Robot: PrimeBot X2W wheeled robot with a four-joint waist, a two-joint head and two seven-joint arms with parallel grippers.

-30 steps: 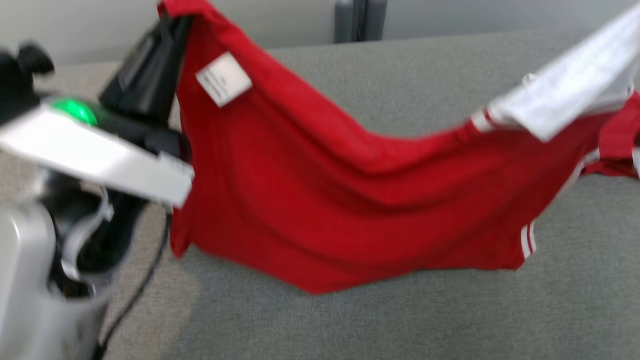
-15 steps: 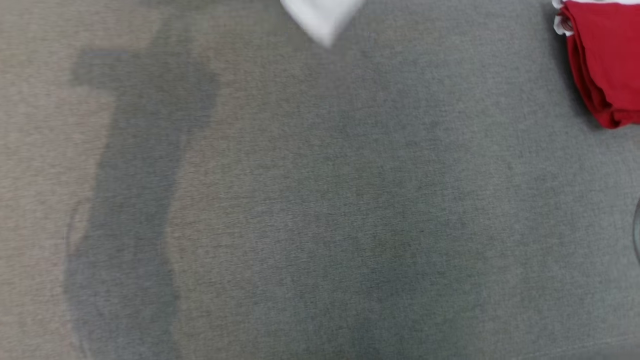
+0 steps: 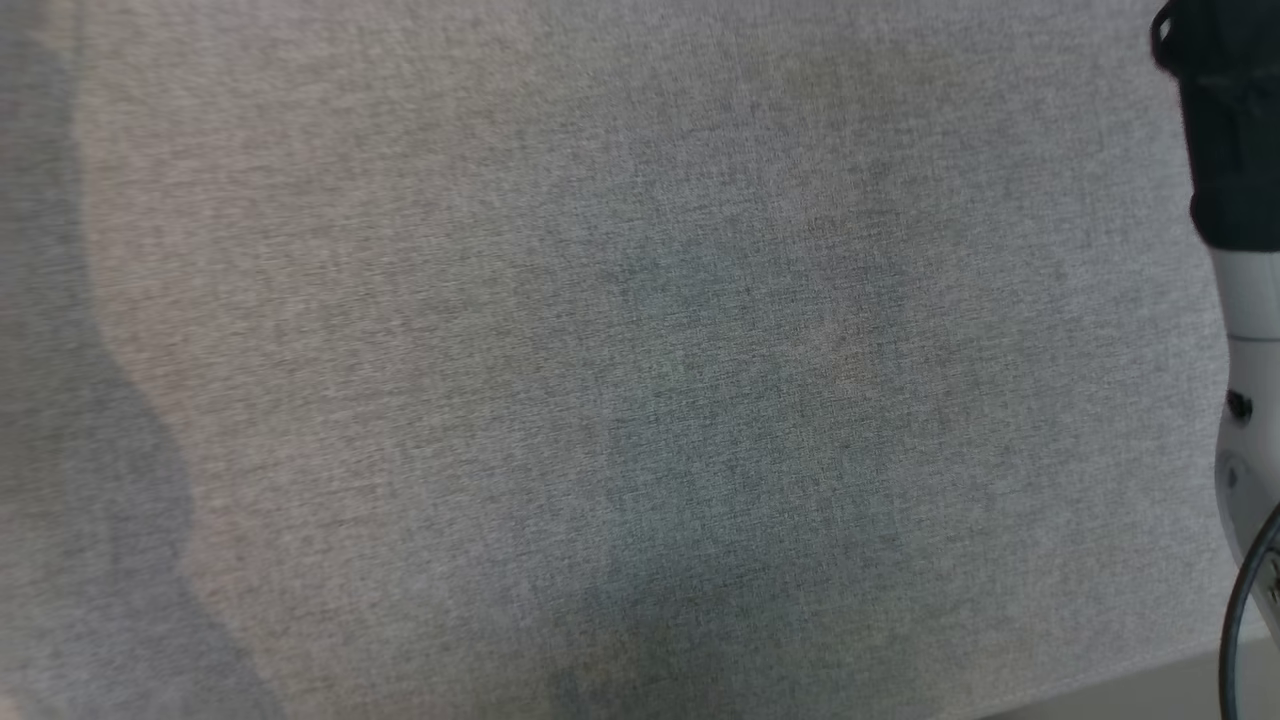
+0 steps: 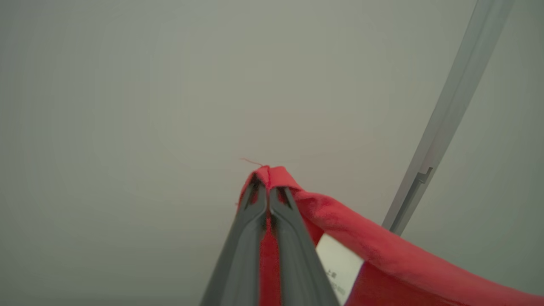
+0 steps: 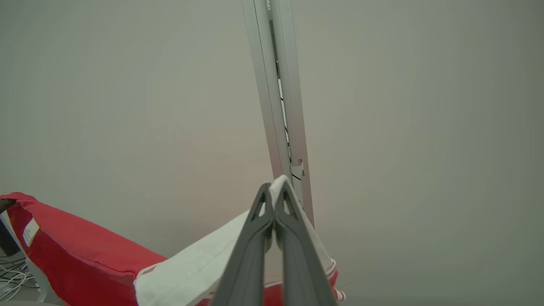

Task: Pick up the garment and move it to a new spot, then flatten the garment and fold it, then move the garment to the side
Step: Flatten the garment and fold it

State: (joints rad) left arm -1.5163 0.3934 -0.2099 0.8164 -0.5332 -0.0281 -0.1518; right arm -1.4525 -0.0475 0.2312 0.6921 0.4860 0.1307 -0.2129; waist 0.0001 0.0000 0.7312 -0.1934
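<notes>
Closest to me, my left gripper (image 4: 268, 187) is pressed together on a corner of the red garment (image 4: 382, 250). A strip of red cloth runs down between the two dark fingers (image 4: 242, 255), and a small bunch pokes out past the tips with a loose thread sticking up. From that pinch the cloth falls away to the right in a thick rolled edge. A white label (image 4: 340, 265) with small print hangs just beside my fingers, under that edge.

My right gripper (image 5: 274, 193) is likewise clamped tight, pinching a white part (image 5: 191, 263) of the garment. The white cloth wraps over the tips and drops off on both sides, with a bit of red-and-white trim (image 5: 337, 292) showing low on the right. Left of that grip the red body (image 5: 76, 255) sags, then rises to a far corner where the label (image 5: 30, 231) shows. So the garment hangs in the air, strung between my two grippers.

In the head view the grey woven surface (image 3: 600, 350) carries soft shadows, the darkest along its left side. My right forearm (image 3: 1245, 320), pale with a dark cuff above it, stands at the right edge, with a black cable (image 3: 1238, 620) looping beside it.

Farthest off is a plain pale wall (image 4: 127, 106) behind both grippers, with a light metal post (image 5: 280, 93) running up it.
</notes>
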